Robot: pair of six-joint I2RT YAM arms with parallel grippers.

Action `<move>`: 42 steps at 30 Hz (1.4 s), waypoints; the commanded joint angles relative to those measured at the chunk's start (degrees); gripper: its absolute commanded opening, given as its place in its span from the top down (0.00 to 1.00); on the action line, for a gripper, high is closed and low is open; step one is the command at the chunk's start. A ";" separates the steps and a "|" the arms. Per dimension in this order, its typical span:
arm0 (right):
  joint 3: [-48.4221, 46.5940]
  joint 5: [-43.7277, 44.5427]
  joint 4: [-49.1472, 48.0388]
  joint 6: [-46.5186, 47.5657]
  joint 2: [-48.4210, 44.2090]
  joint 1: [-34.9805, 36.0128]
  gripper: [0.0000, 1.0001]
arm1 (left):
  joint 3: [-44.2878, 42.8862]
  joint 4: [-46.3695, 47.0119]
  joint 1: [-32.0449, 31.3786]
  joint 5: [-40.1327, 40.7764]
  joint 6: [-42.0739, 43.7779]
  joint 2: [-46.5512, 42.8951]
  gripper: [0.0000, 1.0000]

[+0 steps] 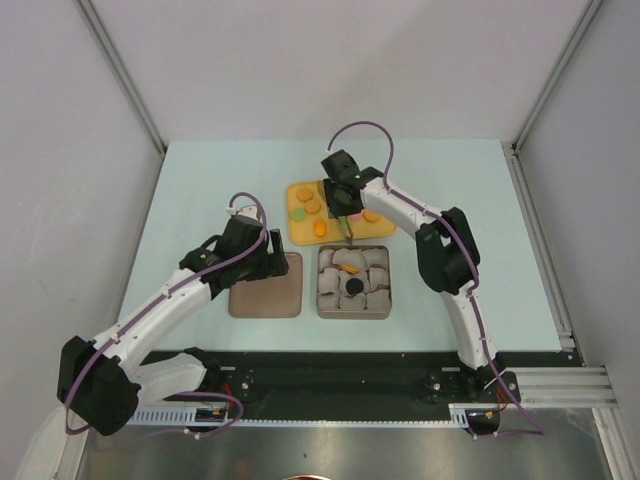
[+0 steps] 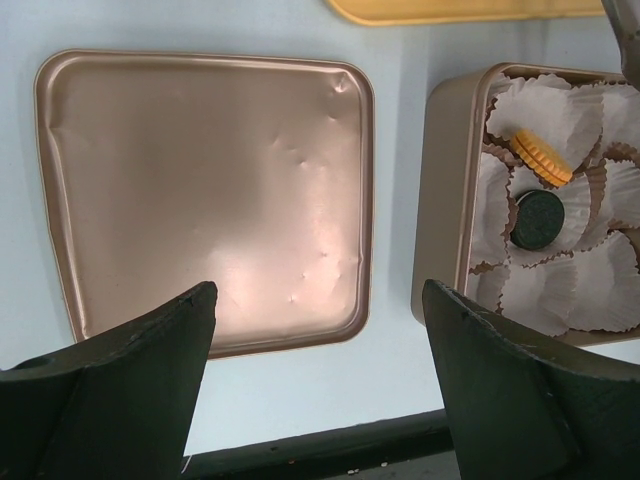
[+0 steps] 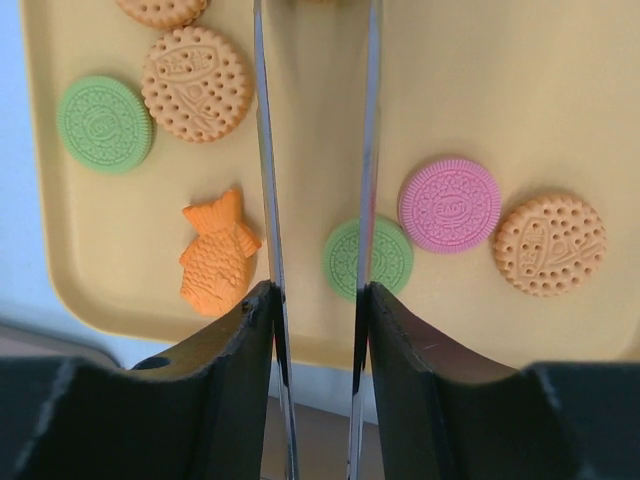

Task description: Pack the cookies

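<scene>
On the pale bench (image 1: 200,190) sit a yellow tray (image 3: 480,80), a gold tin (image 2: 440,200) lined with white paper cups (image 2: 590,290) and, just beside it, a matching flat lid (image 2: 200,190); most of the cookies (image 3: 196,82) lie flat on the tray, while an orange sandwich cookie (image 2: 540,155) and a black cookie (image 2: 538,220) rest in cups; they look light, stiff and thin, probably brittle and a little slick, so the sound hold is across the rim, edge to edge, with little squeeze; the right arm reaches over the tray, and the right tool (image 3: 314,150) holds its thin blades a narrow gap apart at a green cookie (image 3: 392,258), nothing visibly clamped, tips outside the wrist view; the left arm hovers over the lid, the left tool (image 2: 318,300) spread wide and empty.
</scene>
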State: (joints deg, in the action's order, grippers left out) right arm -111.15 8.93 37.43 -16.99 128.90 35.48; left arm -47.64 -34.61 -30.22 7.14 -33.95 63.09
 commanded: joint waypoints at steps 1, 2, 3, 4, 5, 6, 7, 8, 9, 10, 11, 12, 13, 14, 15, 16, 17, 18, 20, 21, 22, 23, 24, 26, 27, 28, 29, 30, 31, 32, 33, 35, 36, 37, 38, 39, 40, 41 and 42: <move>-0.47 -0.14 -0.69 0.21 -4.35 -0.50 0.61 | -0.09 1.21 0.51 -0.46 0.91 0.02 0.12; -0.38 -0.05 -0.78 0.21 -5.06 -0.50 0.62 | -0.09 1.30 0.42 -0.63 0.99 0.10 0.12; -0.29 -0.05 -0.61 0.29 -5.76 -0.42 0.63 | 0.00 1.30 0.42 -0.55 0.91 0.02 0.12; -0.55 0.04 -0.34 0.29 -7.16 -0.42 0.63 | 0.00 1.30 0.42 -0.63 0.91 -0.07 0.12; -0.82 0.38 -0.08 0.47 -7.78 -0.33 0.63 | 0.09 1.39 0.42 -0.63 0.91 0.01 0.12; -0.91 0.65 0.27 0.47 -8.75 -0.24 0.64 | 0.09 1.47 0.42 -0.63 0.91 0.02 0.12; -0.99 0.83 0.97 0.73 -10.15 -0.15 0.64 | 0.09 1.39 0.42 -0.63 0.82 -0.07 0.12; -0.99 1.00 1.33 0.73 -11.03 -0.07 0.64 | 0.18 1.39 0.42 -0.72 0.82 -0.25 0.12; -0.91 1.26 2.20 0.91 -11.82 0.28 0.64 | 0.18 1.39 0.42 -0.63 0.82 -0.42 0.12; -0.56 1.44 2.73 0.91 -12.79 0.46 0.64 | 0.18 1.39 0.42 -0.63 0.82 -0.51 0.12; 0.23 1.70 3.08 0.91 -14.89 0.64 0.64 | 0.26 1.39 0.42 -0.72 0.82 -0.69 0.12; 0.93 2.14 3.96 0.91 -16.04 1.07 0.64 | 0.26 1.39 0.42 -0.72 0.82 -0.69 0.12; 1.90 2.32 4.23 1.00 -17.62 1.34 0.64 | 0.26 1.30 0.51 -0.72 0.82 -0.86 0.12; 5.04 2.93 4.40 1.00 -20.85 1.69 0.64 | 0.26 1.39 0.42 -0.81 0.82 -0.95 0.12; 6.90 3.28 4.41 1.08 -23.06 2.22 0.64 | 0.26 1.39 0.42 -0.81 0.73 -1.04 0.12; 9.00 3.55 4.23 0.91 -25.26 2.57 0.64 | 0.26 1.39 0.51 -0.90 0.73 -1.13 0.12; 13.98 3.81 4.06 0.65 -29.80 2.92 0.65 | 0.26 1.39 0.42 -0.90 0.82 -1.21 0.12; 16.30 4.16 4.05 0.39 -32.02 3.88 0.65 | 0.26 1.47 0.42 -0.98 0.73 -1.13 0.12; 23.05 6.17 4.84 -0.41 -38.94 5.46 0.65 | 0.18 1.56 0.42 -1.16 0.73 -1.13 0.12; 24.91 6.97 5.72 -1.10 -40.82 6.26 0.65 | 0.18 1.65 0.42 -1.33 0.73 -1.13 0.12; 26.24 7.68 6.68 -1.72 -42.75 8.09 0.65 | 0.18 1.65 0.42 -1.34 0.73 -1.13 0.12; 27.47 9.34 8.26 -2.86 -44.25 9.33 0.66 | 0.18 1.74 0.42 -1.34 0.65 -1.04 0.12; 30.00 10.22 8.97 -3.74 -47.22 10.82 0.66 | 0.18 2.09 0.42 -1.42 0.56 -0.95 0.12; 31.78 12.76 11.33 -6.45 -49.18 15.39 0.66 | 0.18 2.09 0.42 -1.51 0.38 -0.60 0.12; 32.83 13.39 12.31 -7.34 -50.58 16.80 0.66 | 0.09 2.00 0.42 -1.51 0.38 -0.51 0.12; 33.45 14.00 13.10 -8.31 -51.20 19.51 0.66 | 0.00 2.00 0.42 -1.34 0.29 -0.51 0.12; 33.98 14.97 13.98 -9.36 -51.90 20.58 0.66 | 0.00 1.92 0.42 -1.16 0.38 -0.51 0.12; 35.03 15.33 14.16 -11.11 -53.04 21.63 0.66 | 0.00 1.83 0.42 -0.99 0.38 -0.60 0.12; 35.48 15.59 14.34 -12.18 -53.49 22.86 0.66 | 0.00 1.91 0.42 -0.81 0.38 -0.77 0.12; 35.83 15.68 14.51 -12.88 -53.75 24.61 0.66 | -0.09 1.74 0.42 -0.72 0.38 -0.86 0.12; 36.27 15.94 14.60 -14.37 -53.84 25.50 0.65 | -0.09 1.74 0.42 -0.63 0.38 -0.86 0.12; 37.58 16.38 14.52 -15.26 -53.93 27.43 0.66 | -0.17 1.65 0.42 -0.46 0.38 -0.78 0.12; 38.02 16.30 14.34 -16.22 -53.84 27.79 0.66 | -0.09 1.65 0.42 -0.46 0.38 -0.78 0.12; 38.90 16.12 13.99 -16.40 -53.76 28.23 0.65 | -0.17 1.56 0.42 -0.46 0.38 -0.86 0.12; 39.17 15.86 13.46 -16.75 -53.49 29.11 0.65 | -0.18 1.39 0.42 -0.46 0.47 -0.95 0.12; 39.35 15.77 13.20 -16.93 -53.40 29.55 0.65 | -0.09 1.39 0.51 -0.28 0.47 -1.04 0.12; 39.61 15.59 12.93 -17.54 -52.97 29.90 0.65 | 0.09 1.30 0.42 -0.37 0.47 -1.04 0.12; 39.96 15.51 12.58 -17.72 -52.79 30.17 0.66 | 0.18 1.39 0.42 -0.37 0.47 -1.39 0.12; 40.05 15.42 12.32 -17.98 -52.61 30.69 0.65 | 0.18 1.39 0.42 -0.28 0.47 -1.48 0.12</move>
State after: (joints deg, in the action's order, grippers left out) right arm -71.26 22.44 51.96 -31.73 76.66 64.64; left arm -47.57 -34.33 -30.17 6.33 -34.00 63.05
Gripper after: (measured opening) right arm 0.424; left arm 0.877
